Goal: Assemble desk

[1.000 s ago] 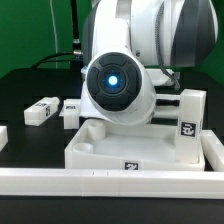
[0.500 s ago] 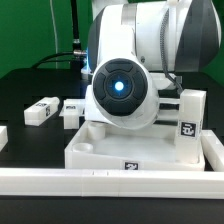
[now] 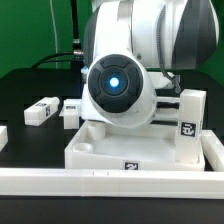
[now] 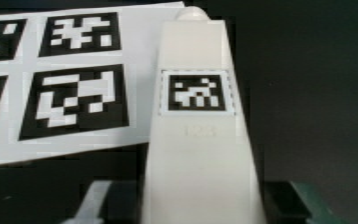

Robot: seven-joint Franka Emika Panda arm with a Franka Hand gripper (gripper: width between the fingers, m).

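In the wrist view my gripper (image 4: 197, 208) is shut on a white square desk leg (image 4: 197, 120) with a black-and-white tag; a dark finger (image 4: 119, 198) shows on each side of it. In the exterior view the arm's round wrist (image 3: 117, 86) hides the gripper and the held leg. Below it lies the white tray-like desk top (image 3: 110, 152), with a tagged leg (image 3: 188, 122) standing upright at its corner on the exterior view's right. Two loose legs (image 3: 41, 110) (image 3: 72, 108) lie on the black table on the exterior view's left.
The marker board (image 4: 60, 80) lies under the held leg in the wrist view. A long white border rail (image 3: 110, 180) runs along the front, and a white piece (image 3: 3, 135) shows at the exterior view's left edge. A green wall stands behind.
The arm's wrist stayed nearly in place. The desk top and loose legs have not moved.
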